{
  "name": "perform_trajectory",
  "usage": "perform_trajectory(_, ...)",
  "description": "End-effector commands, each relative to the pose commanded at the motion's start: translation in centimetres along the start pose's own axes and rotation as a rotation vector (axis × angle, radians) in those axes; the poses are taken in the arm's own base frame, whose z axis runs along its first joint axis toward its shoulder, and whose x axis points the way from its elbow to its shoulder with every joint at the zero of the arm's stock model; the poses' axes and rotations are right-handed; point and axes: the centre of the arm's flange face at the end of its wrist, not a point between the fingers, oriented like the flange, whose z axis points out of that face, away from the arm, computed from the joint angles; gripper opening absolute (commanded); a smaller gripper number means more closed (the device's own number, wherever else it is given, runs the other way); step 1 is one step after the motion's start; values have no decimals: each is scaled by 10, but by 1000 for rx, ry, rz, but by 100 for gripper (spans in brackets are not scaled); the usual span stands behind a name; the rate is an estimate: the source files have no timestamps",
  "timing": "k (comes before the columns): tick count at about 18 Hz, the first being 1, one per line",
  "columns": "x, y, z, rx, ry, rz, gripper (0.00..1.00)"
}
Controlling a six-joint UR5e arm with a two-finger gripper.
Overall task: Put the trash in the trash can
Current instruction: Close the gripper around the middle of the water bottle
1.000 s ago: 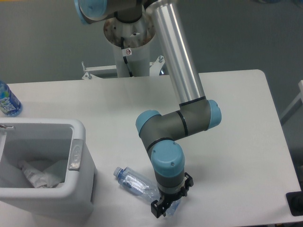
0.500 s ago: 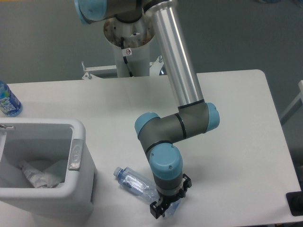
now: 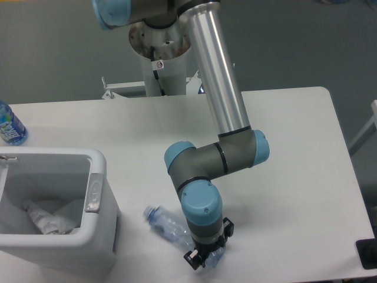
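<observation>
At the far left edge a blue-labelled water bottle (image 3: 10,125) stands on the white table (image 3: 294,177), well apart from the work and not part of it. Next comes the trash can (image 3: 94,194), a large white bin with a grey strip on its thick rim; a crumpled white paper wrapper (image 3: 50,219) lies inside on its floor, so that piece looks dealt with. To the right of the bin, near the table's front edge, lies the crushed plastic bottle (image 3: 168,224), its pale cap end pointing toward the bin (that end is blurred). The gripper (image 3: 206,257) stands over the bottle's other end with its fingers on either side of the plastic, apparently pinching it, though the wrist hides the contact and I cannot tell for sure. The step in hand seems to be the grasp and pick-up of the bottle. Next it calls for a lift high enough to clear the bin's rim, a carry leftward over the opening, then release.
</observation>
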Motion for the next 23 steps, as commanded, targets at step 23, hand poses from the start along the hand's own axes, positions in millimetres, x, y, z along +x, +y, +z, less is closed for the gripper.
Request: perform_trajectory(23, 3, -13, -67, 115, 51, 17, 59)
